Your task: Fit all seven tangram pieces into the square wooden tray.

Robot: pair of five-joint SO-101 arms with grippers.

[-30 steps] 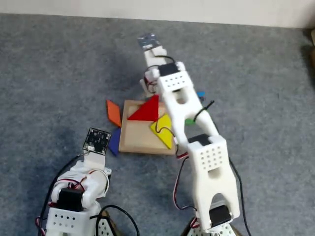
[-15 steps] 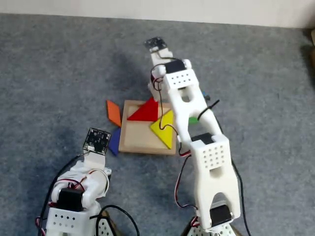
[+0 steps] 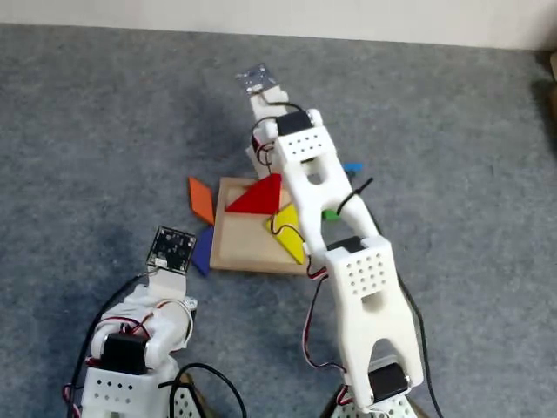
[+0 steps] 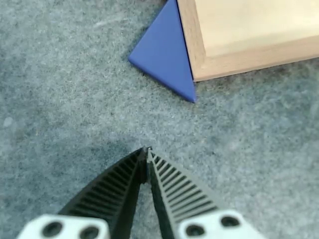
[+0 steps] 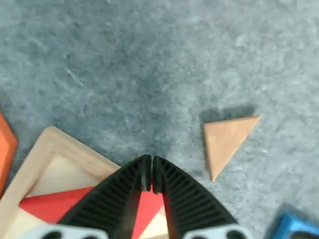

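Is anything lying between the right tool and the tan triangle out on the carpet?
Nothing visible does. In the right wrist view the right tool, shut, sits over a corner of the wooden tray, and bare grey carpet alone lies between it and the tan triangle.

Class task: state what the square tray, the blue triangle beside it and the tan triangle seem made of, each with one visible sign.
Square wooden tray: pale bare wood, matt, with faint grain. Blue triangle: probably painted wood; flat, even colour hides any grain. Tan triangle: likely bare wood, matching the tray's tone.
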